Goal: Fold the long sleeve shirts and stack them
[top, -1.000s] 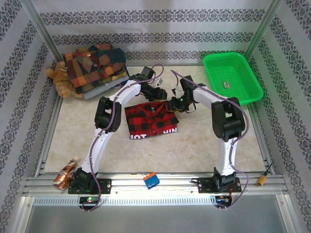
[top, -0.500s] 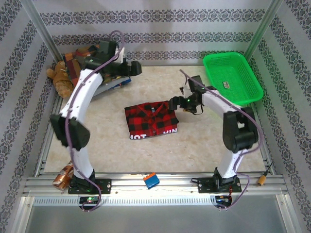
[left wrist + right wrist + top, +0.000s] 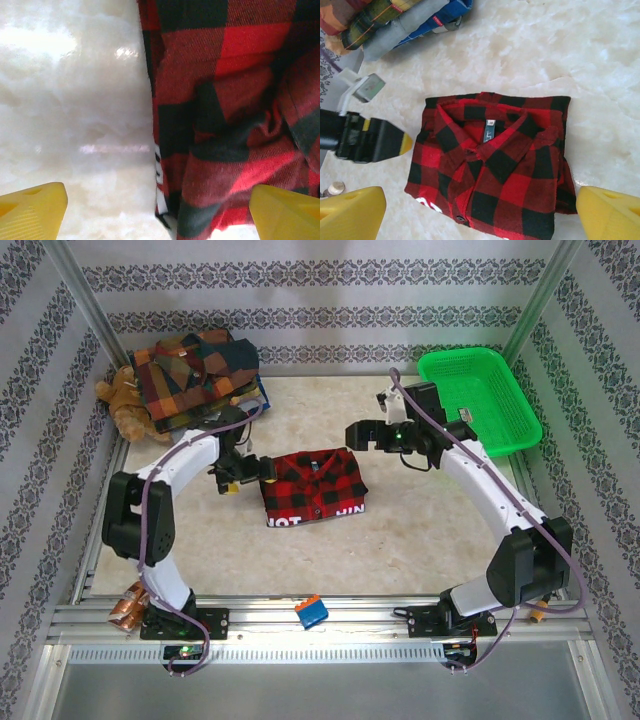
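Note:
A folded red-and-black check shirt (image 3: 312, 488) with white lettering lies mid-table. My left gripper (image 3: 250, 472) sits low at its left edge, open. In the left wrist view the yellow fingertips (image 3: 32, 212) stand wide apart, and the shirt's edge (image 3: 220, 110) lies between them without being pinched. My right gripper (image 3: 362, 432) hovers open above the shirt's back right corner. The right wrist view looks down on the collar and label (image 3: 492, 160), with its own gripper (image 3: 480, 215) holding nothing. Folded patchwork plaid shirts (image 3: 195, 375) are stacked at the back left.
A brown teddy bear (image 3: 122, 405) leans beside the stack. A green basket (image 3: 478, 400) stands at the back right. A coppery wrapper (image 3: 132, 602), a blue-and-orange block (image 3: 312, 612) and a yellow item (image 3: 541, 612) lie along the near rail.
Both grippers have let go of the red shirt and opened wide. The left arm swung to the back-left stack and returned to the shirt's left edge. The right gripper rose back and away.

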Robot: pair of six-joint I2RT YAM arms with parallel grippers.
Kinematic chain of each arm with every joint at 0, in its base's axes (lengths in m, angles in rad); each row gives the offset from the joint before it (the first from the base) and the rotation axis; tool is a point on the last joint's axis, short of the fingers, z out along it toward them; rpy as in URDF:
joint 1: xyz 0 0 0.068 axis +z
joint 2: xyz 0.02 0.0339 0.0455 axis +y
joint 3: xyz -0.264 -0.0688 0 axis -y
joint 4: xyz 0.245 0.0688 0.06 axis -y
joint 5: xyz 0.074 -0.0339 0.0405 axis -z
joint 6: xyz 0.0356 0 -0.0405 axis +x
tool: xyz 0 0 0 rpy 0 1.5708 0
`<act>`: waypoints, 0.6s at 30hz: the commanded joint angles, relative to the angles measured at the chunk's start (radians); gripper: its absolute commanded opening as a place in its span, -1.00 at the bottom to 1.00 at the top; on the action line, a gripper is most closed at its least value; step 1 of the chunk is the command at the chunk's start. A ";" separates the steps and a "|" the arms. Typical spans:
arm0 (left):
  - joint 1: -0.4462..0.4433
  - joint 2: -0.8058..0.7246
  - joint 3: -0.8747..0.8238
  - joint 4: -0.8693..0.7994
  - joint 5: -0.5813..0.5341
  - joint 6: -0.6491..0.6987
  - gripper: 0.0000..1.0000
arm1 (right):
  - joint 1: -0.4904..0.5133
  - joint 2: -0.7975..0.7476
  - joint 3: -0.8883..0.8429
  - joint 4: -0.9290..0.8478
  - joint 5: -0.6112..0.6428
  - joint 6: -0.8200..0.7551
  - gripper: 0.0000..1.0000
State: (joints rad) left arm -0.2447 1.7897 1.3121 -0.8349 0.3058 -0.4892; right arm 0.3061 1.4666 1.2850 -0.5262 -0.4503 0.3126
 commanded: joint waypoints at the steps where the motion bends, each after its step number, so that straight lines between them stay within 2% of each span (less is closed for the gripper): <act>1: -0.040 0.045 0.015 0.065 -0.046 -0.049 0.86 | 0.012 -0.031 -0.017 -0.012 -0.007 0.018 0.96; 11: -0.116 0.190 0.112 0.078 -0.120 -0.061 0.75 | 0.021 -0.071 -0.058 0.000 -0.018 0.037 0.95; 18: -0.165 0.301 0.190 0.043 -0.182 -0.050 0.52 | 0.022 -0.075 -0.065 0.025 -0.037 0.052 0.96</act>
State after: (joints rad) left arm -0.3847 2.0434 1.4700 -0.7841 0.1783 -0.5365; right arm 0.3172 1.4178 1.2346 -0.5266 -0.4618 0.3450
